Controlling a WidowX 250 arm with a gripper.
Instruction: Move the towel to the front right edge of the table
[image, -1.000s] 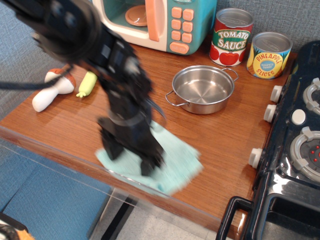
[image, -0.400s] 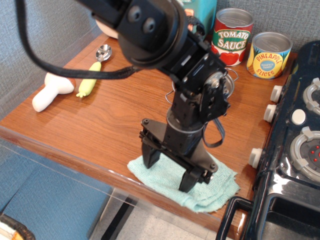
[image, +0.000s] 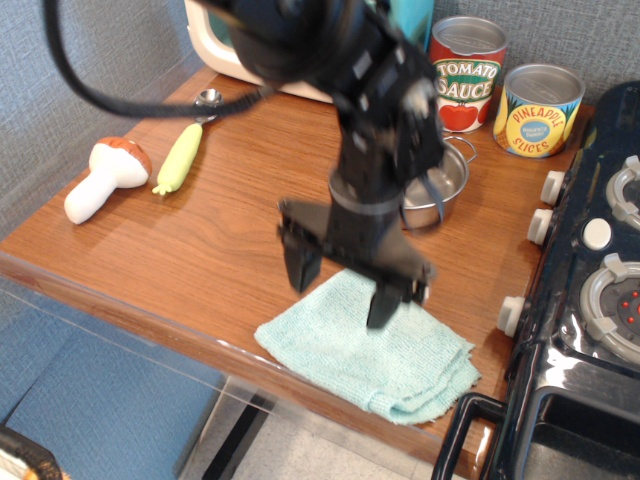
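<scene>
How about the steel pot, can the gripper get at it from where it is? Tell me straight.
Probably yes. The gripper hangs open above the towel, holding nothing, and the pot sits just behind it on the table. The arm itself hides most of the pot, so clearance there is uncertain.

We are finding the towel (image: 368, 347) lying on the table (image: 220, 230) at its front edge, just left of the stove (image: 580, 330). The gripper (image: 346, 285) is hanging above the towel's rear part, jaws apart. Behind it the pot (image: 440, 185) is sitting, with two cans (image: 500, 85) standing further back. A mushroom (image: 100, 180) and a green-handled spoon are lying far left.
</scene>
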